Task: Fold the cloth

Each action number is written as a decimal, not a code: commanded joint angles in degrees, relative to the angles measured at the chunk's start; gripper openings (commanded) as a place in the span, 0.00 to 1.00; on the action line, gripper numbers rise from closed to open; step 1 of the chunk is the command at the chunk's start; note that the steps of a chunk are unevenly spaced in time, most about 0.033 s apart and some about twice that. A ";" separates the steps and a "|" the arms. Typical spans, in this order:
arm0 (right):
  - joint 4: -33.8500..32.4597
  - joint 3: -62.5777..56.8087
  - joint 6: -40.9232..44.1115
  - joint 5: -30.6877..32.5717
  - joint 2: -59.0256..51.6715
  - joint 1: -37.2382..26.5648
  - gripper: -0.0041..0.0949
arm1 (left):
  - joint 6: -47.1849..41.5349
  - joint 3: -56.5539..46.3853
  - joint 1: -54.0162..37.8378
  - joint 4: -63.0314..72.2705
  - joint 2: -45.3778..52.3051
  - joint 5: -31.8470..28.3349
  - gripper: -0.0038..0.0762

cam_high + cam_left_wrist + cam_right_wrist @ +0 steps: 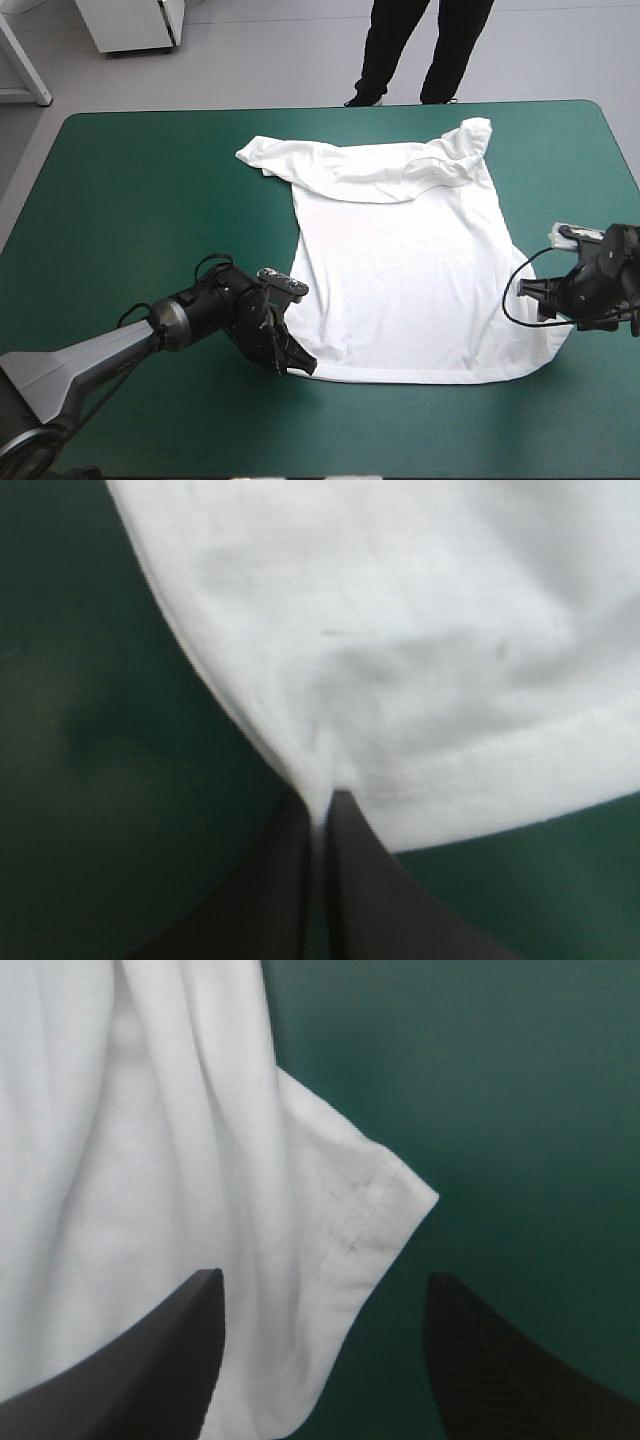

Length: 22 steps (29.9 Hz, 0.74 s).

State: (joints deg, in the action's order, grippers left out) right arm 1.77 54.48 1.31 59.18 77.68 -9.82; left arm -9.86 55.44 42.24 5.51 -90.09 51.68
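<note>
Black fingers of the left gripper (318, 805) are pinched together on one hem corner of the white T-shirt (400, 270), which lies spread ahead of it on the teal-green table (130, 180); the right gripper (322, 1278) stands wide, the other hem corner on the table below its fingers

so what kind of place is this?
Probably a robot lab bench: a teal-green covered table, a white T-shirt spread on it, left gripper and right gripper at its hem corners.
</note>
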 commanded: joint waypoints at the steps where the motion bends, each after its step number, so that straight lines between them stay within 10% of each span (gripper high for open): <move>1: -2.72 -1.02 0.77 -4.10 -1.88 -0.30 0.62 | -0.04 0.49 0.41 1.09 0.66 -4.52 0.02; 22: -0.27 -8.12 -0.64 -14.96 4.21 -3.70 0.47 | -0.04 0.49 0.41 1.04 0.66 -4.27 0.02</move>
State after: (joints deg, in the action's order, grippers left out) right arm 0.81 45.33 1.42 45.36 81.24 -13.17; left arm -9.86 55.44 42.24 5.58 -90.09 51.70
